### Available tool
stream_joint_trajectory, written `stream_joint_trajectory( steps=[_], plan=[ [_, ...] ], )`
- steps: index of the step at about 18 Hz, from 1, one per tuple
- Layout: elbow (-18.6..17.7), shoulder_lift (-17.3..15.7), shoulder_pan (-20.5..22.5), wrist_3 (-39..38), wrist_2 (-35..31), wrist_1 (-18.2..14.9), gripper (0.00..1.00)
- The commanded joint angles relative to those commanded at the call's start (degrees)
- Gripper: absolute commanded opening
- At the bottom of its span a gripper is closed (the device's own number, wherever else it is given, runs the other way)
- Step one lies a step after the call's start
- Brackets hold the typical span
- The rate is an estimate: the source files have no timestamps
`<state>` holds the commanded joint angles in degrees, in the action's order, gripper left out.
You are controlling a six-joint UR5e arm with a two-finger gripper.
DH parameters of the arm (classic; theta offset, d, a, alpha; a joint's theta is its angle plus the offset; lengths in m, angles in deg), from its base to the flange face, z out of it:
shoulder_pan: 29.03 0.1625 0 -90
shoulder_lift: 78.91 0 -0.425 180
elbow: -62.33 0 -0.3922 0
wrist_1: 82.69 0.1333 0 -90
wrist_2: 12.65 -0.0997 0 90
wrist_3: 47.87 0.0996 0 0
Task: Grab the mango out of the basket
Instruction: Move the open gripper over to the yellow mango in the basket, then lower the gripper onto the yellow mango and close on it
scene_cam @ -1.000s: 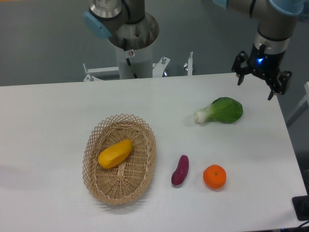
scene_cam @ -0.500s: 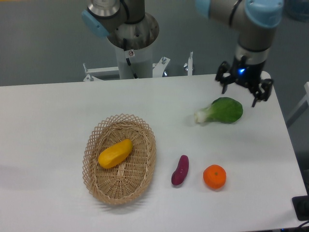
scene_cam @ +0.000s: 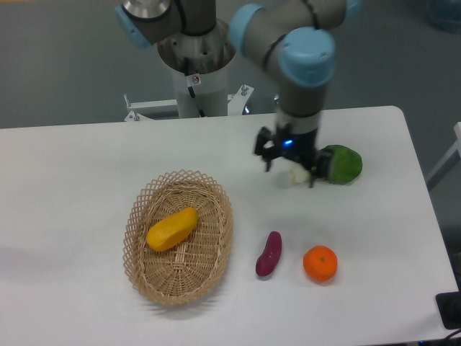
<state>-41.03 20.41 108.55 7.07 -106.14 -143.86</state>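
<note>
Tan wicker, woven into an oval basket (scene_cam: pixel 178 238) with an open lattice rim, sits toward the near left part of the white counter (scene_cam: pixel 79 180), and the smooth yellow-orange oblong mango (scene_cam: pixel 172 228) lies inside it, tilted with its higher end pointing toward the far right. Just right of the basket, near the front edge, lie a small purple sweet potato (scene_cam: pixel 269 254) and a round orange citrus (scene_cam: pixel 320 263), close together but apart. Farther back, toward the right edge, a leafy green vegetable with a pale stalk (scene_cam: pixel 337 165) rests on the counter, and the dark two-finger gripper (scene_cam: pixel 289 156) hangs over its stalk end, well apart from the basket. Its jaws look spread and empty, holding nothing. Behind it the grey arm with pale blue joints (scene_cam: pixel 302 58) rises to the base column (scene_cam: pixel 198 58) beyond the far edge. The mango looks firm, smooth-skinned and probably a little slippery, with moderate weight; a grasp across its narrow middle, jaws square to its long axis, should hold best, with gentle pressure to avoid bruising and care to miss the wicker rim.
</note>
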Motion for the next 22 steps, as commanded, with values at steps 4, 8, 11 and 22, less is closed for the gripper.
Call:
stream_joint_trajectory(
  steps=[4,8,11,22],
  plan=[
    [-1.3,1.2,-5.6,-8.2,-0.3,3.1,1.0],
    [-2.3,3.3,-9.1,-9.7,0.8,4.5,1.0],
    [-2.5,5.6,-11.5,-9.8,1.6,5.8,1.0],
    [-4.0,11.5,-15.5,-9.1,1.6,13.5,1.0]
  ],
)
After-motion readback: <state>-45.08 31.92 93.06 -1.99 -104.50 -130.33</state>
